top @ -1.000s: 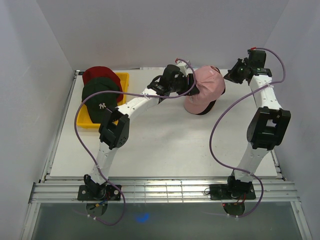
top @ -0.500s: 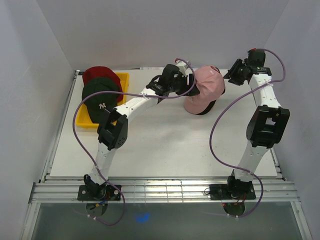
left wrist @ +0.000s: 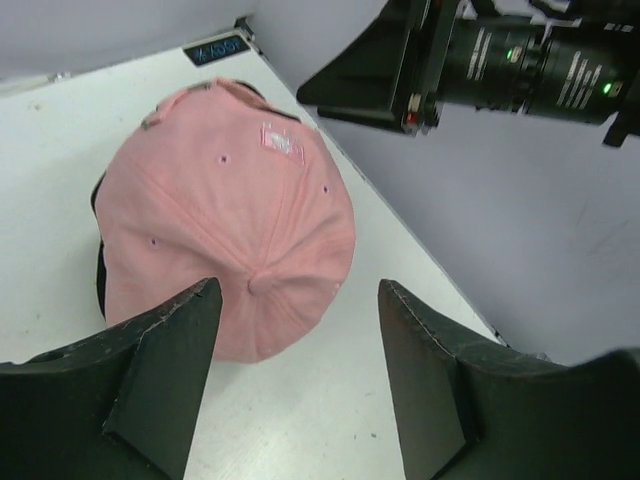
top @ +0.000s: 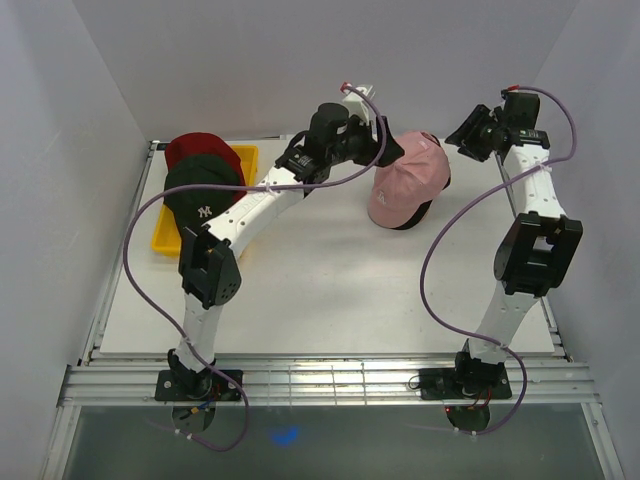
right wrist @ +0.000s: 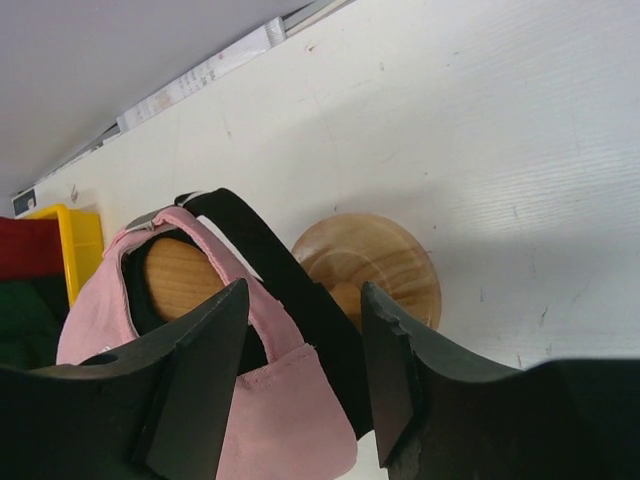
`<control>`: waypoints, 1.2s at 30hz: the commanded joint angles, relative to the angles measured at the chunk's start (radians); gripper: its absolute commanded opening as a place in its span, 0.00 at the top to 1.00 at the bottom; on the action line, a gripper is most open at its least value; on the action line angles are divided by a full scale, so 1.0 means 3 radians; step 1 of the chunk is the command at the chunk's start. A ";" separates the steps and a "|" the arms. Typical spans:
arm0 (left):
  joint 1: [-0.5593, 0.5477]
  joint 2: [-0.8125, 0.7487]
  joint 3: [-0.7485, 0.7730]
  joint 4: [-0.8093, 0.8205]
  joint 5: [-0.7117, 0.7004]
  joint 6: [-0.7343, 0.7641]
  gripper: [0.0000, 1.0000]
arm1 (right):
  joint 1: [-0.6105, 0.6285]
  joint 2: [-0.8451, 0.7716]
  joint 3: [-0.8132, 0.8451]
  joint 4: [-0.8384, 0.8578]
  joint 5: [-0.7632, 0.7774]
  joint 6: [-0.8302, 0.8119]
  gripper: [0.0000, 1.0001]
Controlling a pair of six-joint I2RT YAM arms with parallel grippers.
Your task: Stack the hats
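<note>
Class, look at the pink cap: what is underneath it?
A wooden stand: its round base rests on the table, and part of its top shows through the back opening of the pink cap. The rest is covered.

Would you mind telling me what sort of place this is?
Most likely a robotics lab work cell: the left arm and right arm bolted to an aluminium rail, plain white walls boxing in a white table, and staged props, a pink cap on a wooden stand and a yellow tray.
</note>
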 commanded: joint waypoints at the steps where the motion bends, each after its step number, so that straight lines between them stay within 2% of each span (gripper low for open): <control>1: -0.0010 0.0160 0.0344 -0.0108 -0.0156 0.0068 0.26 | 0.0018 -0.0089 -0.0152 0.0247 -0.0266 0.0019 0.45; 7: -0.0010 0.0498 0.0717 -0.0251 -0.0207 0.0033 0.26 | 0.0048 -0.0058 -0.0199 0.0263 -0.0333 -0.0001 0.44; 11: -0.0010 0.0605 0.0717 -0.0261 -0.0227 0.0012 0.27 | 0.0058 0.0003 -0.0189 0.0217 -0.0323 -0.0047 0.45; 13: -0.0010 0.0641 0.0702 -0.0272 -0.0217 -0.0008 0.27 | 0.0064 0.0013 -0.0199 0.0207 -0.0313 -0.0068 0.50; 14: -0.0010 0.0641 0.0697 -0.0266 -0.0202 -0.0013 0.27 | 0.0064 0.0023 -0.0219 0.0207 -0.0297 -0.0073 0.55; 22: -0.0020 0.0631 0.0646 -0.0251 -0.0202 -0.0029 0.28 | 0.0064 0.0054 -0.0260 0.0171 -0.0226 -0.0134 0.66; 26: -0.0021 0.0611 0.0631 -0.0251 -0.0197 -0.0034 0.28 | 0.0064 0.0075 -0.0281 0.0135 -0.0144 -0.0160 0.80; 31: -0.0026 0.0575 0.0600 -0.0251 -0.0207 -0.0008 0.28 | 0.0058 0.0105 -0.0286 0.0089 -0.0031 -0.0180 0.84; 34: -0.0026 0.0529 0.0564 -0.0256 -0.0217 0.0027 0.28 | 0.0048 0.0085 -0.0281 0.0089 -0.0026 -0.0175 0.73; 35: -0.0026 0.0514 0.0554 -0.0251 -0.0222 0.0037 0.27 | 0.0048 0.0044 -0.0276 0.0099 -0.0011 -0.0170 0.63; 36: -0.0026 0.0488 0.0549 -0.0251 -0.0227 0.0048 0.27 | 0.0043 0.0019 -0.0266 0.0099 0.0030 -0.0170 0.57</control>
